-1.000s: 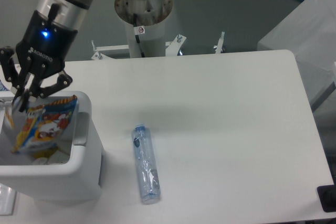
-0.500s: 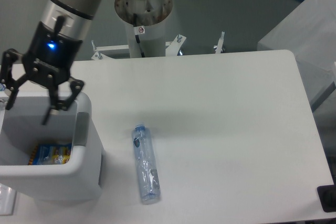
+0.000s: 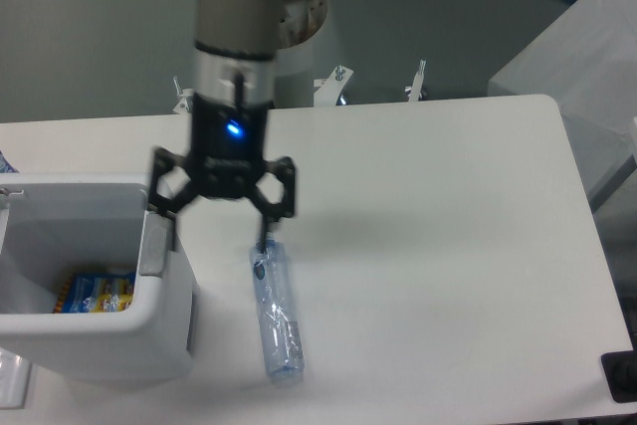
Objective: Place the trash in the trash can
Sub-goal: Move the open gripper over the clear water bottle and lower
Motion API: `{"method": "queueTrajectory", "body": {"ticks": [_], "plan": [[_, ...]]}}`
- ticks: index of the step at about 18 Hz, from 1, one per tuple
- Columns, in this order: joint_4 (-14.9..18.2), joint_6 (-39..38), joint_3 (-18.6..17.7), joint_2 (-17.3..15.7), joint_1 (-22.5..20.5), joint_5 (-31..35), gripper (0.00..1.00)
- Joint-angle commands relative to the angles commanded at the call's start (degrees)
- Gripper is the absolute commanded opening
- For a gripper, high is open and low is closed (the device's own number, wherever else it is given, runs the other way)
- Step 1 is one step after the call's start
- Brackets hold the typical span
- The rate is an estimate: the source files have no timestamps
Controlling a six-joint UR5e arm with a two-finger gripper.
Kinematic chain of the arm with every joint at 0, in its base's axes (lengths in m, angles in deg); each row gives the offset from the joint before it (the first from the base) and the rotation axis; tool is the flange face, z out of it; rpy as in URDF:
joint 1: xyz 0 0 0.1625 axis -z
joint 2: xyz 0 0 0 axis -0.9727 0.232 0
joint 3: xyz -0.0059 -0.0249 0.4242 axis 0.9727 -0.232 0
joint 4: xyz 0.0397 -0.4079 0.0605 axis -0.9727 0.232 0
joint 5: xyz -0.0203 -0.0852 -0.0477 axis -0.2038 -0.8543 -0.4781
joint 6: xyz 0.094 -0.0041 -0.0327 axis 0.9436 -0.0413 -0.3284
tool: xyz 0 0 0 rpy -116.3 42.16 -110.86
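Now hovering over desk (image 3: 428, 206) between trash can (image 3: 100, 340) and bottle (image 3: 276, 314): gripper (image 3: 217, 229), jaws spread wide, empty; snack bag (image 3: 98, 291) inside can.

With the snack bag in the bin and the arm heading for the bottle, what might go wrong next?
The gripper is open, beside the trash can and near the cap end of the plastic bottle. Likely risks: a finger clips the bin's rim on descent; grasping one end, not the middle, lets the round bottle roll or swing out; the crushed body may slip under squeeze.
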Motion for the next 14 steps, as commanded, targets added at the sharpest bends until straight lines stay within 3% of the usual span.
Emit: {"method": "queueTrajectory", "body": {"ticks": [9, 14], "plan": [[0.1, 1.8, 0.1, 10.0, -0.4, 6.1, 1.00], [-0.3, 1.8, 2.2, 16.6, -0.1, 7.5, 1.00]]}}
